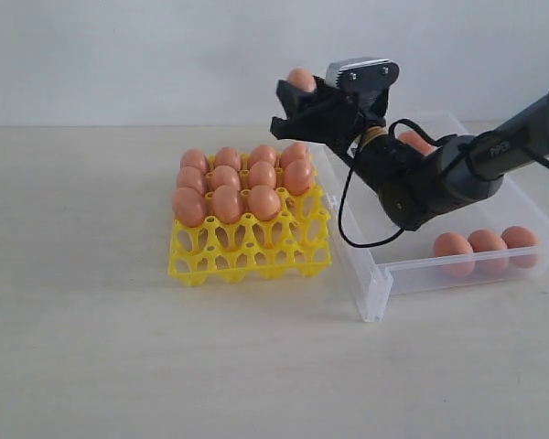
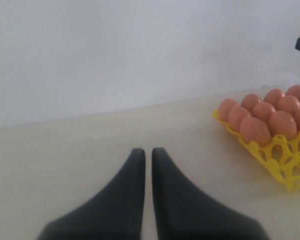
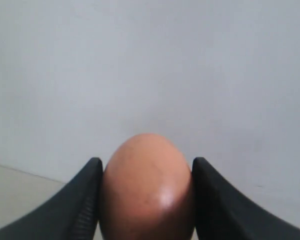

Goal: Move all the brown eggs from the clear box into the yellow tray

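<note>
The yellow tray (image 1: 252,251) sits mid-table with several brown eggs (image 1: 226,203) filling its back rows; its front row of cups shows no eggs. The tray (image 2: 282,162) and its eggs (image 2: 255,130) also show in the left wrist view. My right gripper (image 1: 297,96) hangs high above the tray's back right corner, shut on one brown egg (image 3: 146,187), whose top (image 1: 301,79) peeks out between the black fingers. The clear box (image 1: 384,279) lies to the right with three eggs (image 1: 486,243) at its near end and another (image 1: 415,140) behind the arm. My left gripper (image 2: 148,152) is shut and holds nothing, high over bare table.
The right arm (image 1: 457,169) stretches across the clear box from the right edge. A black cable (image 1: 348,229) loops down from the wrist over the box's left wall. A plain white wall stands behind the table.
</note>
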